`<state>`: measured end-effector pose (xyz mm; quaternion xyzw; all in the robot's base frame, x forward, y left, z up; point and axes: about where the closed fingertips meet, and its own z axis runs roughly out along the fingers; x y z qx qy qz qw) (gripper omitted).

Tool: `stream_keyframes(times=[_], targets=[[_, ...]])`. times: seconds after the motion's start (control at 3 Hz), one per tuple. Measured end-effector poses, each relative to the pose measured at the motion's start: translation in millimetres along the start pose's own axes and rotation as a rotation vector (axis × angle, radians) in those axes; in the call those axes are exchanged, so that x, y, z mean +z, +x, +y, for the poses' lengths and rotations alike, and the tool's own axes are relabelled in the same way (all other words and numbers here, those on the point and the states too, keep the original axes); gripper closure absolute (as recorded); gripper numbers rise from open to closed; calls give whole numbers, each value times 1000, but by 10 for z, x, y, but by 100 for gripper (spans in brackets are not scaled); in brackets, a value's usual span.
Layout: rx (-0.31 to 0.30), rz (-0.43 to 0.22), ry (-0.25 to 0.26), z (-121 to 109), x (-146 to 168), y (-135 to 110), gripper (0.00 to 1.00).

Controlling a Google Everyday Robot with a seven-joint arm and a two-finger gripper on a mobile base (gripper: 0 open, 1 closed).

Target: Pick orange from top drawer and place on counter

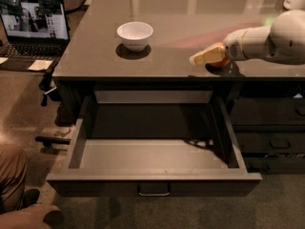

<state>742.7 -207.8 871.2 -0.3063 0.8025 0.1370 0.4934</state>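
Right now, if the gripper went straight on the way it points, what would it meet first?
The gripper, low over the counter near its front edge, points left along that edge. The way looks free; the white bowl sits farther back, though depth is unclear.

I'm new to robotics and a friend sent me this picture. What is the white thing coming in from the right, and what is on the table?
The white thing is a robot arm, mounted on a mobile base outside the picture. At its end is the gripper, the tan part that does the grasping. There is only one camera. It looks down on the furniture from the front, and where it is mounted is not on record.

The glossy surface is a counter. On it stands a white bowl. The gripper is near the counter's front edge, right of the bowl. An orange peeks out just beneath it, but I cannot tell whether it is gripped.

Below, the top drawer is pulled out. A laptop sits at the far left.
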Motion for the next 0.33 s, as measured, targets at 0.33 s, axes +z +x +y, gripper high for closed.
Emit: stream_keyframes(times=[0.33], targets=[[0, 0, 0, 0, 0, 0, 0]])
